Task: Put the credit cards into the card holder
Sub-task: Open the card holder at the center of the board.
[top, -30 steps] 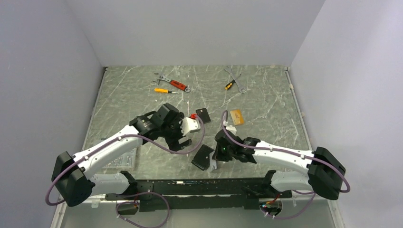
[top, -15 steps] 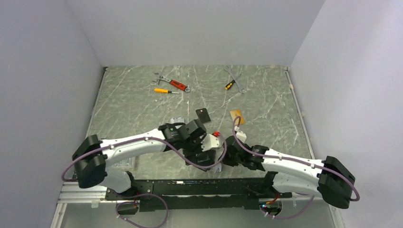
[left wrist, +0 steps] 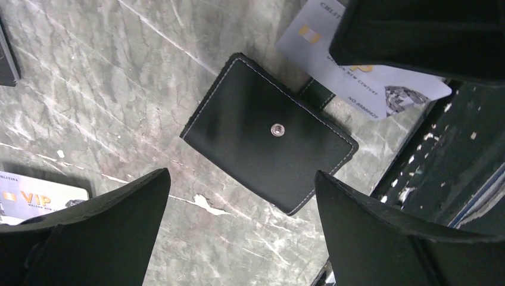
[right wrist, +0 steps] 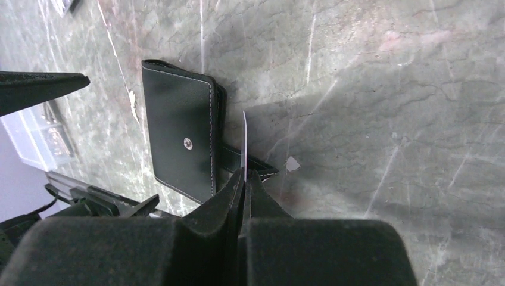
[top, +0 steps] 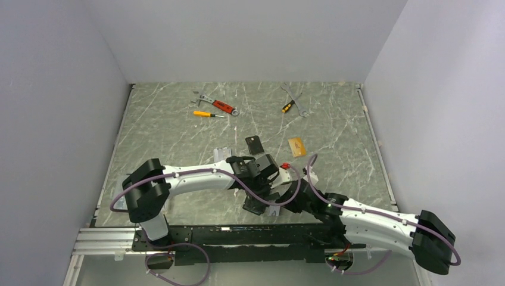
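The card holder (left wrist: 268,134) lies shut on the table near the front edge, snap button up, and shows too in the right wrist view (right wrist: 181,143). My left gripper (left wrist: 241,174) hovers open just over it, with nothing between its fingers. Beside the holder's strap (right wrist: 247,162), my right gripper (right wrist: 245,173) is shut on a silver credit card (left wrist: 363,86), which it holds on edge. A second silver card (left wrist: 36,199), a black card (top: 255,145) and a gold card (top: 296,146) lie loose on the table.
Wrenches and screwdrivers (top: 215,106) lie at the back of the table. The black front rail (top: 238,229) runs right beside the card holder. The two wrists crowd together over the front middle (top: 280,187).
The left arm has swung right and toward the front edge, ending over the card holder. The right gripper has shifted slightly right with the silver card in it.
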Available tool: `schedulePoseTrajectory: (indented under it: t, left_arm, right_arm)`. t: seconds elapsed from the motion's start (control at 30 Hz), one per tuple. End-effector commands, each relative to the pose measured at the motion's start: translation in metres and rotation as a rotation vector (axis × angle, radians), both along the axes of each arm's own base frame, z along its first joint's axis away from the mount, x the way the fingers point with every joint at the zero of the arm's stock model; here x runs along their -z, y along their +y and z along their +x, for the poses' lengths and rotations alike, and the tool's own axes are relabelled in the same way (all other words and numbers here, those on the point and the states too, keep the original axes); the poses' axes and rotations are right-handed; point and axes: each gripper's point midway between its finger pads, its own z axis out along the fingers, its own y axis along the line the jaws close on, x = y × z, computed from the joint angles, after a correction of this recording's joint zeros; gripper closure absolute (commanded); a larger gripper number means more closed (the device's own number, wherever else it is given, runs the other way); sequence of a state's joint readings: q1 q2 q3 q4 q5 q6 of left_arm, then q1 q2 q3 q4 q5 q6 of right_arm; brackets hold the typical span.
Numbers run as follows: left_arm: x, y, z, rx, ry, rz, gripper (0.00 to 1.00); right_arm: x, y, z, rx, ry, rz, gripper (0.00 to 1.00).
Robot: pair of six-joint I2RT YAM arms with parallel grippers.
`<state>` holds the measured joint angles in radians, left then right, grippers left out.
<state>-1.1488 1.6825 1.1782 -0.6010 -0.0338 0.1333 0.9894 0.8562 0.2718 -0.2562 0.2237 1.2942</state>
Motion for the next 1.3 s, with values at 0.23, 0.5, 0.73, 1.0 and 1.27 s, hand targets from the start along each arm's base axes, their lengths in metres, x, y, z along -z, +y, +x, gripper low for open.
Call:
schedulePoseTrajectory:
  t: [0.23, 0.5, 0.73, 1.0, 1.27]
  left_arm:
    - [0.012, -0.035, -0.002, -0.080, 0.080, -0.064, 0.01]
    - [0.016, -0.047, -0.001, -0.118, 0.107, -0.078, 0.01]
    - [0.019, -0.063, 0.007, -0.119, 0.085, -0.081, 0.01]
    - [0.033, -0.022, 0.026, -0.046, -0.136, 0.047, 0.07]
    - [-0.013, -0.017, 0.027, -0.018, -0.187, -0.007, 0.09]
  right_arm:
    - [0.028, -0.038, -0.003, 0.154, -0.030, 0.041, 1.00]
    - [0.037, -0.036, -0.004, 0.155, -0.031, 0.070, 1.00]
    - [0.044, -0.038, -0.006, 0.167, -0.009, 0.053, 1.00]
    - [0.048, -0.050, -0.007, 0.218, -0.003, 0.052, 1.00]
    - [0.055, -0.054, -0.008, 0.225, 0.004, 0.016, 1.00]
